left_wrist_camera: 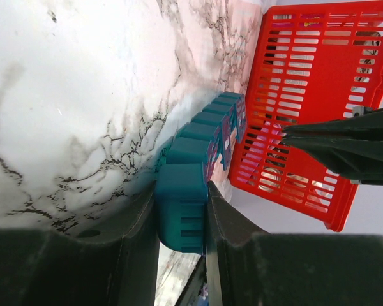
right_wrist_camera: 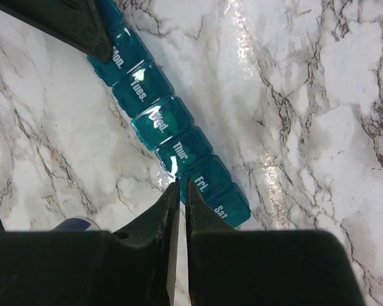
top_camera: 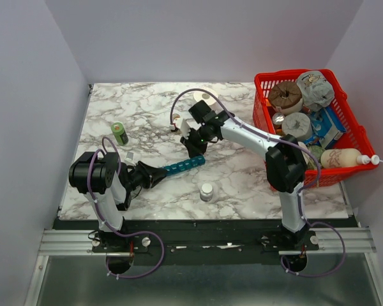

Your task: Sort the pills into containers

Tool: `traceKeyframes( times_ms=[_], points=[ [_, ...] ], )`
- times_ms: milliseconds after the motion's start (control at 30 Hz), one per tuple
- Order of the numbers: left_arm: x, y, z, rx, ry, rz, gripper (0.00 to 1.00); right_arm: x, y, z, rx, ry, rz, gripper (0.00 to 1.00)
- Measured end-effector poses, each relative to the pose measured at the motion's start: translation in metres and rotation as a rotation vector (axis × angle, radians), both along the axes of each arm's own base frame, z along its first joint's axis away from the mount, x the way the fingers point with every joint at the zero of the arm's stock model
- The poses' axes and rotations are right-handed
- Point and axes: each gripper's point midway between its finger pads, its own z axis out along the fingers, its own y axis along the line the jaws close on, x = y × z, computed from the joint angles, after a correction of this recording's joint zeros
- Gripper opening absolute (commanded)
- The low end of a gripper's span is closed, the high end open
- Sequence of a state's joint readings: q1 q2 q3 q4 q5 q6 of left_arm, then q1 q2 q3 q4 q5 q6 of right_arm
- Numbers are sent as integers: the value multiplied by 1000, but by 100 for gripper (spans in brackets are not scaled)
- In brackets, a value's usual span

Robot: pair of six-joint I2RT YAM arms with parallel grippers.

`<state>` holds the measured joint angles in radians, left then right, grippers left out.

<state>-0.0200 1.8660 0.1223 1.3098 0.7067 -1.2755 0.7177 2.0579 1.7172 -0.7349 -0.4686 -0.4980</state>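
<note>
Two sets of jaws work on one teal pill organizer (right_wrist_camera: pixel 163 124), which lies slantwise on the marble tabletop (top_camera: pixel 242 185) between the arms. The left jaws pinch the strip's near end between them. The right jaws are pressed almost together, their fingertips (right_wrist_camera: pixel 171 201) hovering above the strip, not touching the plastic. No pills show in any view, and every lid that shows looks shut. The likely trouble is leverage. The strip is held at one end only, so a prying push near the far end could swing it, twist it out of the left hold, or lift it off the tabletop. The narrow tips could also skid off the lid edge, or catch two lids at once. The white-capped bottle (top_camera: pixel 207 191) stands near enough for a swinging strip to knock it. White lettering on the lids reads Mon., Tues., Wed., Thur., Fri., Sat.; no brand name is legible.
</note>
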Motion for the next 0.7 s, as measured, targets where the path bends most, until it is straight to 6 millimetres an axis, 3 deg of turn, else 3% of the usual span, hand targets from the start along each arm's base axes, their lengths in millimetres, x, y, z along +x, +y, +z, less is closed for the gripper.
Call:
traceKeyframes(
  times_ms=[300,700],
  points=[
    [0,0,0,0,0,0,0,-6,-11,-50,-99,83,-12,16],
    [0,0,0,5,-6,-1,0,1,-18,-43,-95,78,-27,17]
  ],
)
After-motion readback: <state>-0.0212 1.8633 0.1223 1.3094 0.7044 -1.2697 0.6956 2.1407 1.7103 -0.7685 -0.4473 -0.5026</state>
